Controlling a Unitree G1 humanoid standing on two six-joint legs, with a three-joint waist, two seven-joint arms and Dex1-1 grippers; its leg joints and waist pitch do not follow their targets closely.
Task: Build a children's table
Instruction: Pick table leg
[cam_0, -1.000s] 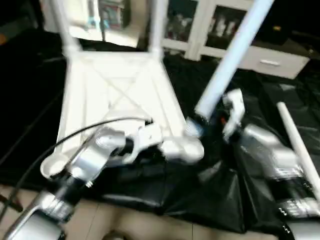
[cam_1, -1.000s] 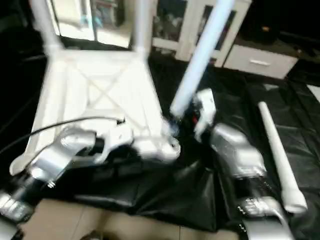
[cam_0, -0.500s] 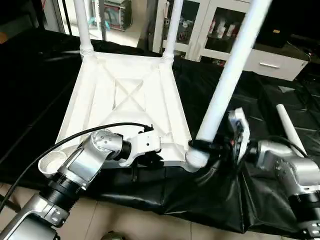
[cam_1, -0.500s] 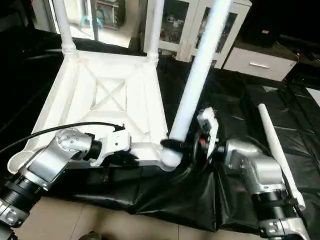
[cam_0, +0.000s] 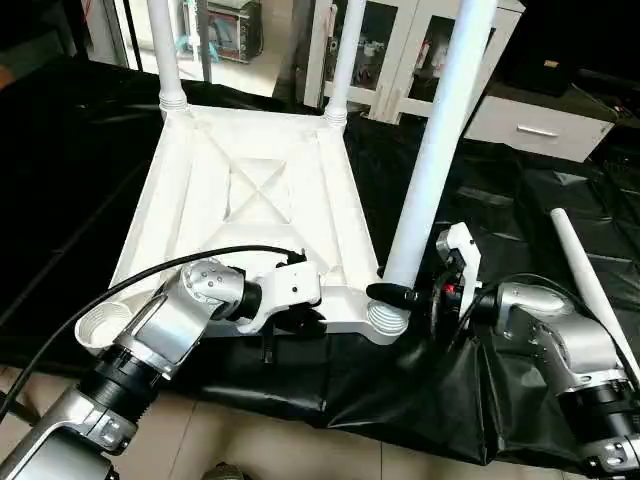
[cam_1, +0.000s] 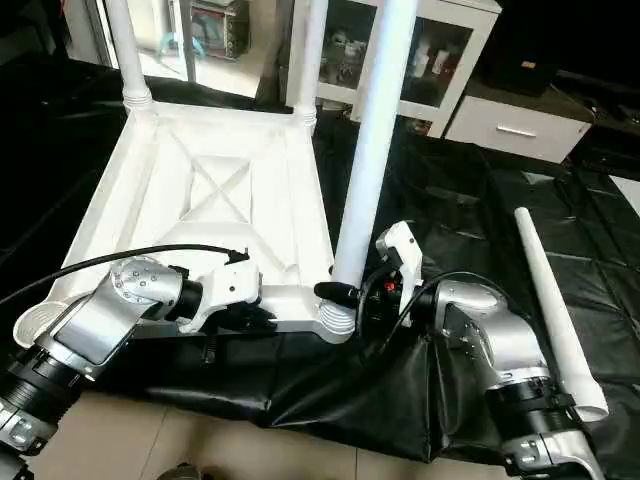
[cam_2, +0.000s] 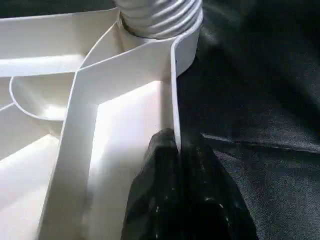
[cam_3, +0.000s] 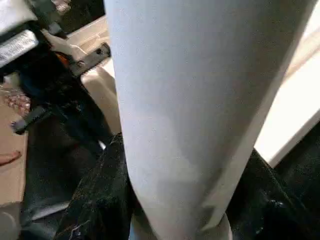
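Note:
The children's table top (cam_0: 200, 200) lies upside down on a black sheet, X-ribs showing. Two legs (cam_0: 163, 50) (cam_0: 345, 55) stand in its far corner sockets. My right gripper (cam_0: 405, 295) is shut on a third leg (cam_0: 435, 140), which stands nearly upright with its threaded end (cam_0: 385, 320) at the near right corner socket. In the right wrist view the black fingers (cam_3: 95, 200) flank that leg (cam_3: 190, 100). My left gripper (cam_2: 177, 142) is shut on the top's near rim (cam_2: 170, 85), just left of that socket. A fourth leg (cam_0: 585, 280) lies loose on the sheet at right.
The near left corner socket (cam_0: 105, 325) stands open. A black cable (cam_0: 150, 275) arcs over my left forearm. White glass-door cabinets (cam_0: 400, 50) and a drawer unit (cam_0: 540, 125) line the back. Beige tiles (cam_0: 250, 450) border the sheet's near edge.
The held leg has swung from leaning right to nearly upright, and its lower end has settled onto the near right socket. My left gripper has stayed on the rim.

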